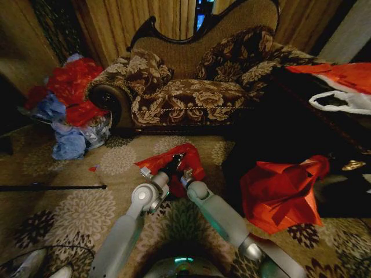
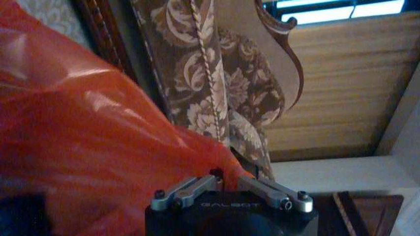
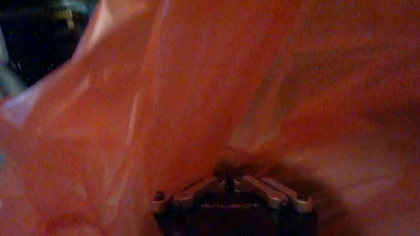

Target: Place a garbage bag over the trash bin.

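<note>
The garbage bag is glossy deep-red plastic, bunched low over the floral carpet in front of the sofa. Both arms reach forward and meet at it. My left gripper is shut on a fold of the bag, its fingers closed at the plastic's edge. My right gripper is right beside it, shut on another fold, with red film draped all around it. The trash bin is hidden or out of view.
A floral sofa stands straight ahead. A heap of red and blue bags lies at its left end. A larger angular orange-red bag sits at right against dark furniture. A black rod lies on the carpet at left.
</note>
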Robot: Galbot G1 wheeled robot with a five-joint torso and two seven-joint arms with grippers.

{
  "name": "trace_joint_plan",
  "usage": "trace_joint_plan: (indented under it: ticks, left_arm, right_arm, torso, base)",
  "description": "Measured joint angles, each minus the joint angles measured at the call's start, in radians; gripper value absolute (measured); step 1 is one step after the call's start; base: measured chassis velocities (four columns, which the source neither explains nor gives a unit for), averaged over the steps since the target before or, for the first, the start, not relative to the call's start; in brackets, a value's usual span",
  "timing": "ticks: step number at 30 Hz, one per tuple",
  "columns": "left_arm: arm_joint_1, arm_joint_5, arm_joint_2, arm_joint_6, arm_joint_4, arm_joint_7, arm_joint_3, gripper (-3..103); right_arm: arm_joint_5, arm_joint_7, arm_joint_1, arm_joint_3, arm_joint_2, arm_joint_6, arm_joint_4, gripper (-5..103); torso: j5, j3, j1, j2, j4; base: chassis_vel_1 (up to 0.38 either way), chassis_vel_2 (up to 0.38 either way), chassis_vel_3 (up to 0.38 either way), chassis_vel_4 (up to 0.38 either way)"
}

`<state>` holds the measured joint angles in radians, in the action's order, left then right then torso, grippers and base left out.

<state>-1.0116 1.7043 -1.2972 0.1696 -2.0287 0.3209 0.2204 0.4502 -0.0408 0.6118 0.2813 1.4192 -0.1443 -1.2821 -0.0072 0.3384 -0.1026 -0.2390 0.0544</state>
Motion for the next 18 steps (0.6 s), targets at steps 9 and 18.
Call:
trace_joint_plan:
  ticks: [9, 18]
  left_arm:
    - [0.059, 0.004, -0.045, -0.024, 0.026, 0.026, 0.035, 0]
    - [0.131, 0.017, -0.059, -0.036, 0.093, 0.042, 0.115, 0]
  right_arm:
    - [0.034, -0.033, -0.051, 0.049, 0.019, -0.093, 0.065, 0]
    - [0.232, -0.089, -0.138, 0.133, 0.03, -0.271, 0.117, 0]
  torso:
    - [0.0001, 0.0, 0.0, 0.0, 0.0002]
    - [0.0, 0.0, 0.0, 0.0, 0.0001]
  base:
    - [0.0, 0.0, 0.0, 0.0]
    - [0.0, 0.0, 0.0, 0.0]
